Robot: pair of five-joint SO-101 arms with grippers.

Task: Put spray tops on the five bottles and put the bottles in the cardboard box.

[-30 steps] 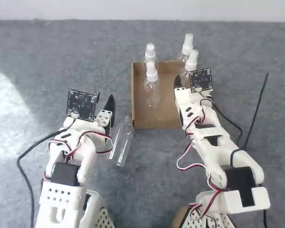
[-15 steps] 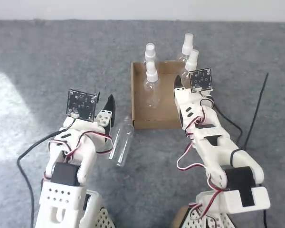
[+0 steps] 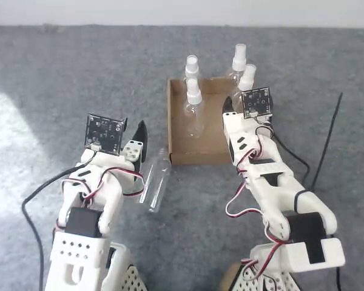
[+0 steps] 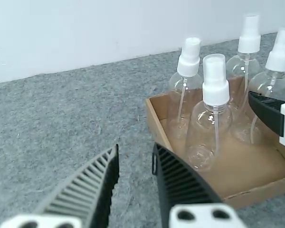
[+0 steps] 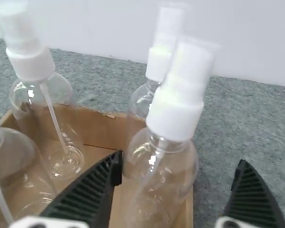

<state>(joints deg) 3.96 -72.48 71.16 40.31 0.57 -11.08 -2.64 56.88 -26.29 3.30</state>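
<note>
Several clear bottles with white spray tops stand in the cardboard box (image 3: pixel 170 121) (image 4: pixel 154 123) (image 5: pixel 92 126). My right gripper (image 3: pixel 238 103) (image 5: pixel 178 164) is open wide at the box's far right corner. A capped bottle (image 3: pixel 246 79) (image 5: pixel 166 156) stands between its jaws, apart from both. Another capped bottle (image 3: pixel 194 112) (image 4: pixel 209 123) stands mid-box. A bottle without a top (image 3: pixel 156 180) lies on the carpet in front of the box, beside my left arm. My left gripper (image 3: pixel 138 142) (image 4: pixel 135 154) hangs left of the box, open by a narrow gap, holding nothing.
Grey carpet covers the table up to a white wall at the back. A black cable (image 3: pixel 327 139) runs along the right side, another (image 3: pixel 30 206) curls by the left arm's base. Open carpet lies left of the box.
The spray top of the bottle between the right jaws has shifted very slightly to the right. Both arms stay where they were.
</note>
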